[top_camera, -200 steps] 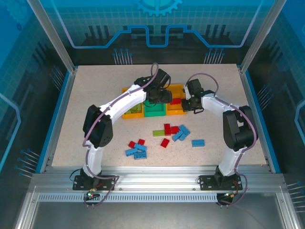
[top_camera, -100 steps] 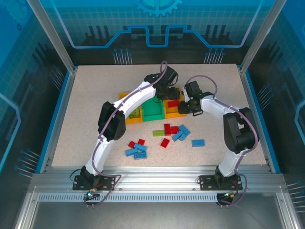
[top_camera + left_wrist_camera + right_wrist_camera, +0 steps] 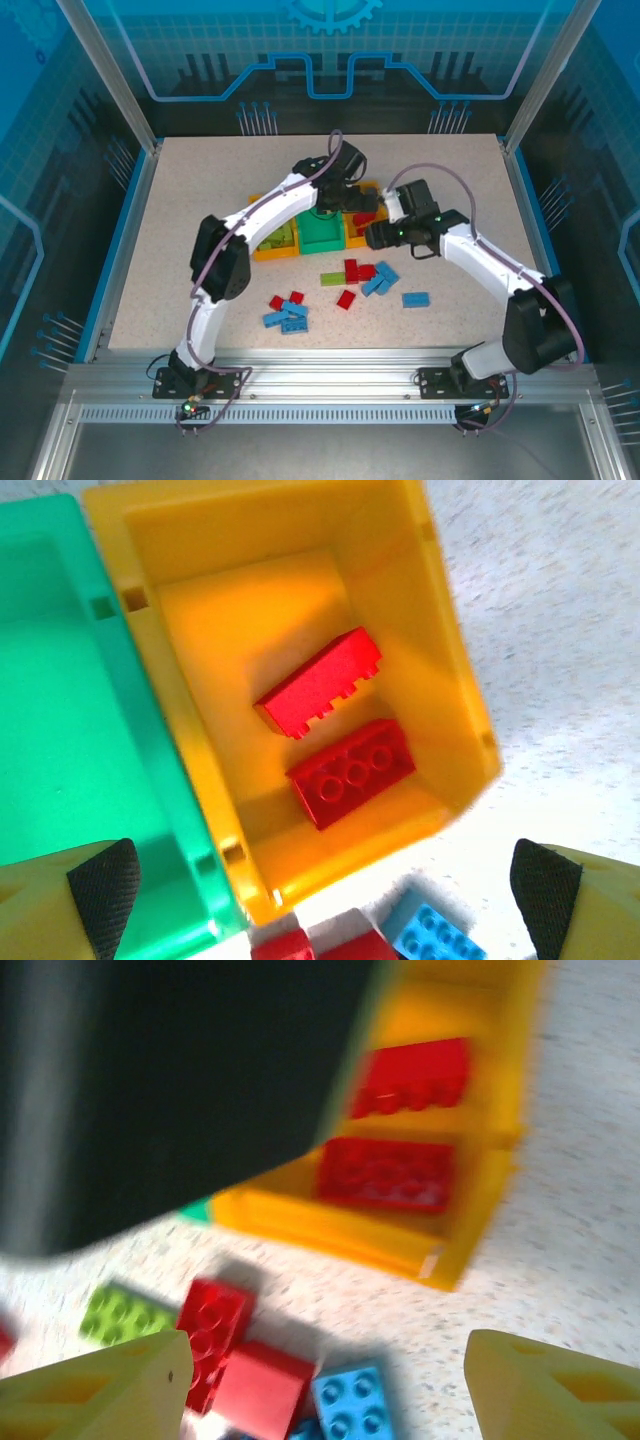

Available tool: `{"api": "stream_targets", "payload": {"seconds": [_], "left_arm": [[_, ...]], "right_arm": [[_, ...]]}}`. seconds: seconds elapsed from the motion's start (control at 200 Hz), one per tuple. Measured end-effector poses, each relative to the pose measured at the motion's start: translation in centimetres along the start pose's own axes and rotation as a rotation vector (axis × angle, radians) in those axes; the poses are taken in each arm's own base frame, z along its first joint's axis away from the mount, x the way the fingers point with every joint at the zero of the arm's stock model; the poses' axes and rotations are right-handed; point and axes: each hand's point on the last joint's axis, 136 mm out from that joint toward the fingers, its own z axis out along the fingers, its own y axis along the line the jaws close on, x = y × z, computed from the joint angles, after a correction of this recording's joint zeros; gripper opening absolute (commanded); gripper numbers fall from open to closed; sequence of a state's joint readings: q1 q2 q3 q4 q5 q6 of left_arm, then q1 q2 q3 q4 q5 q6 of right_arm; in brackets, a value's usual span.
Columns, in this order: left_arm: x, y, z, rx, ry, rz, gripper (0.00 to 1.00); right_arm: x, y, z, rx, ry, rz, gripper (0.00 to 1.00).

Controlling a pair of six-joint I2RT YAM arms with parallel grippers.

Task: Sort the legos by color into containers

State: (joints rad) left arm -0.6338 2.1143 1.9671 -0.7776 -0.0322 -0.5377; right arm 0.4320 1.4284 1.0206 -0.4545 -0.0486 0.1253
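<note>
Right gripper (image 3: 330, 1370) fingers apart, empty, just before yellow bin (image 3: 340, 1235). Loose red brick (image 3: 215, 1335) on table before bin, left of gripper, long axis across finger line. Left gripper (image 3: 322, 880) wide apart, empty, over bin. Right arm nearer.

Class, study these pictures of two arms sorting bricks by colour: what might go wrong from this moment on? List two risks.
1. Collision: the left gripper and the right gripper both crowd the right yellow bin. A dark body, probably part of the left arm, looms close in the right wrist view.
2. Mixed pick: a loose red brick seems to lie against a blue brick, so a grab might take or shove both.
</note>
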Motion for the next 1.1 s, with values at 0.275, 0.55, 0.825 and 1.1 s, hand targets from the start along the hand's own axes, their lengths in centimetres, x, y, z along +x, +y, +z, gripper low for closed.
{"api": "stream_targets", "payload": {"seconds": [0.275, 0.55, 0.825, 1.1], "left_arm": [[4.7, 10.1, -7.3, -0.036, -0.055, -0.183, 0.99], [8.6, 21.8, -11.7, -0.106, -0.182, -0.476, 0.99], [12.1, 24.9, -12.7, -0.112, -0.211, -0.563, 0.99], [14.5, 25.2, -11.0, -0.098, -0.153, -0.596, 0.99]], "right_arm": [[1.0, 9.2, 1.6, -0.117, 0.078, -0.560, 0.77], [7.9, 11.9, 5.8, -0.208, 0.381, -0.887, 0.76], [8.8, 11.9, 7.7, -0.203, 0.459, -0.964, 0.76], [7.9, 12.6, 9.8, -0.208, 0.470, -0.992, 0.72]]}}
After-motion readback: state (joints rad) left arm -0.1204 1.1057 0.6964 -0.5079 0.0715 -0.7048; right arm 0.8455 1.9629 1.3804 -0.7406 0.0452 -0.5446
